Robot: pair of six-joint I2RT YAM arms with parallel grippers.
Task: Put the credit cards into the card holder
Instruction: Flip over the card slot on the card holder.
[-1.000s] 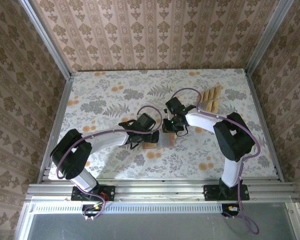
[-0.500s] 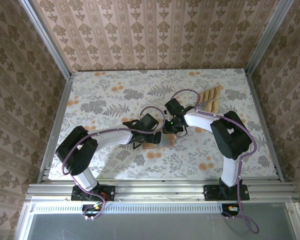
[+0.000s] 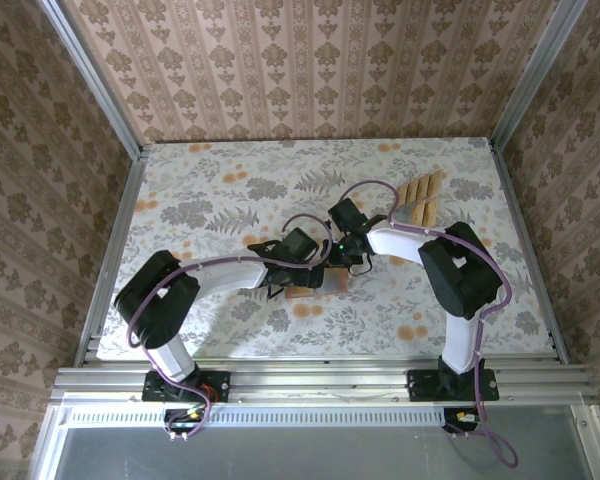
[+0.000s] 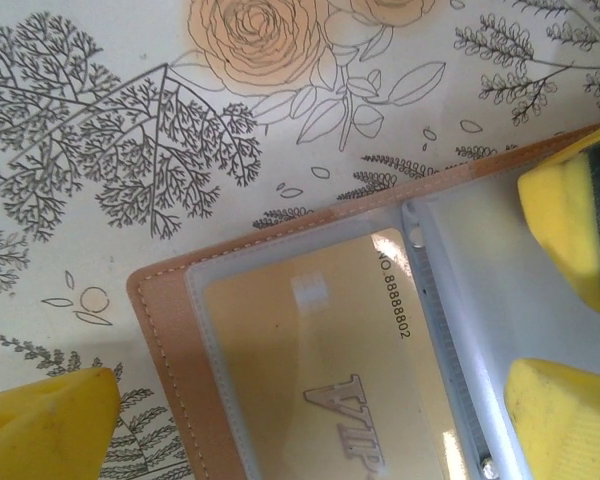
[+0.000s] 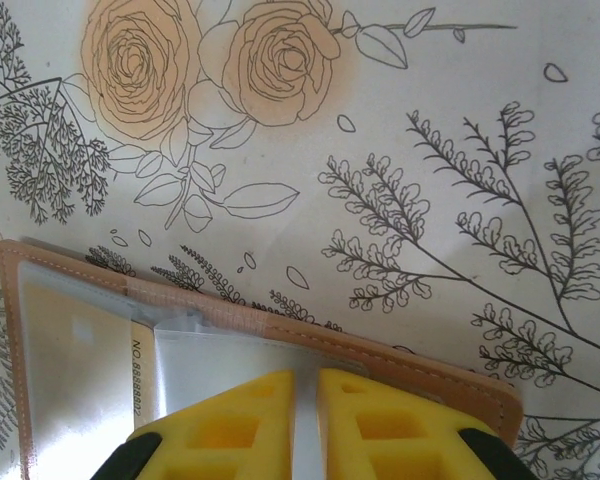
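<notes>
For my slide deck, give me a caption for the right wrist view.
Right gripper is over the card holder's clear pocket panel; one credit card sits inside.

Soft even light, faint shadows, slight close-range blur in wrist views.

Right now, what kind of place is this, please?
Probably a small robot test booth, not a home: wallpapered panels close in a floral-covered table, an aluminium rail carries the left arm and right arm, and a card holder lies on the table.
</notes>
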